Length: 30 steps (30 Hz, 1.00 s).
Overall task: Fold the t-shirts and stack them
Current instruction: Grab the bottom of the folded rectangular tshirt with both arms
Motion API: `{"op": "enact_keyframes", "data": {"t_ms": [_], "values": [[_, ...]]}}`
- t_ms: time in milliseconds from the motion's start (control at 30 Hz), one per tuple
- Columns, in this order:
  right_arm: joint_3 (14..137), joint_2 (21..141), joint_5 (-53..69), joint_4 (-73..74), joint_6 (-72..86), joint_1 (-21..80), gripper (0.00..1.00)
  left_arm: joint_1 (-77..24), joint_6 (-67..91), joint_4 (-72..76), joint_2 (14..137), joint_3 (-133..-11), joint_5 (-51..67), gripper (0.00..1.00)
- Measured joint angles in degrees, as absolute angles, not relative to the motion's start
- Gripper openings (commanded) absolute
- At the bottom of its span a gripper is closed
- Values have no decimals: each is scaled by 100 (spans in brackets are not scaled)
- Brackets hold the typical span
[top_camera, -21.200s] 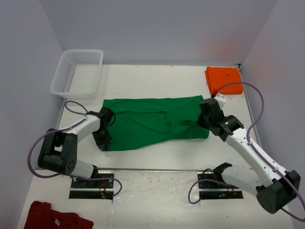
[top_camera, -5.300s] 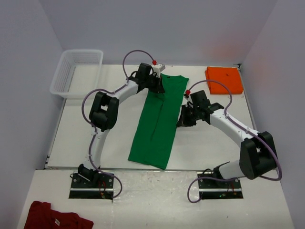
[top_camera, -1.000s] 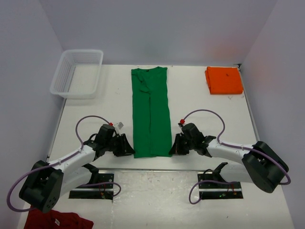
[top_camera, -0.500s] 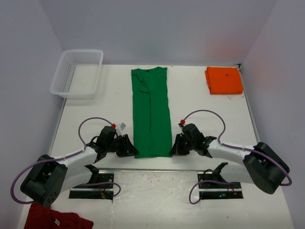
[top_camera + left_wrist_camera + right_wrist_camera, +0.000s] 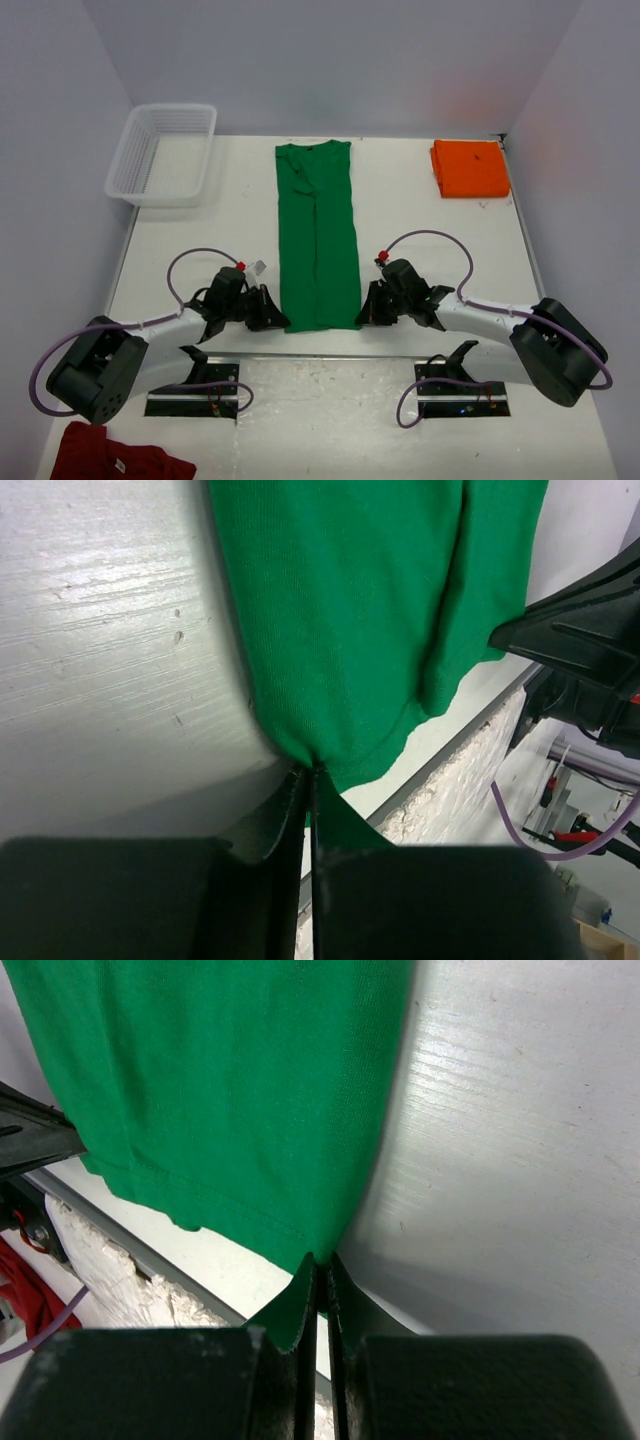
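The green t-shirt (image 5: 318, 235) lies folded into a long narrow strip down the middle of the table, collar at the far end. My left gripper (image 5: 278, 319) is shut on its near left corner (image 5: 312, 760), the cloth pinched between the jaws. My right gripper (image 5: 363, 314) is shut on the near right corner (image 5: 318, 1252). Both grippers sit low at the table's near edge, facing each other across the hem. The orange t-shirt (image 5: 469, 168) lies folded at the far right corner, away from both arms.
A clear plastic basket (image 5: 163, 152) stands at the far left. A dark red garment (image 5: 110, 455) with a white tag lies on the floor by the left base. The table's near edge (image 5: 320, 352) runs just below the hem.
My left gripper slid right onto the shirt's near left corner and closed on it. The right gripper has come down and is now shut on the near right corner.
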State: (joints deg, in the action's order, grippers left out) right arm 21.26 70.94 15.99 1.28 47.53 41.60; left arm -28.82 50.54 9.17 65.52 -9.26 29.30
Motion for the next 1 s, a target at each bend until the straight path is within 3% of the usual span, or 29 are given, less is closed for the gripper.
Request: {"op": "enact_keyframes", "data": {"t_ms": [333,1000], "values": [[2126,6995,1564,283,4720,4219,0,-2930,5030,786,6257,-803,2954,0],[2213,5872,672,1573,5131,5647,0,-3055,5019,-1175,3395,-373,3002,0]]}}
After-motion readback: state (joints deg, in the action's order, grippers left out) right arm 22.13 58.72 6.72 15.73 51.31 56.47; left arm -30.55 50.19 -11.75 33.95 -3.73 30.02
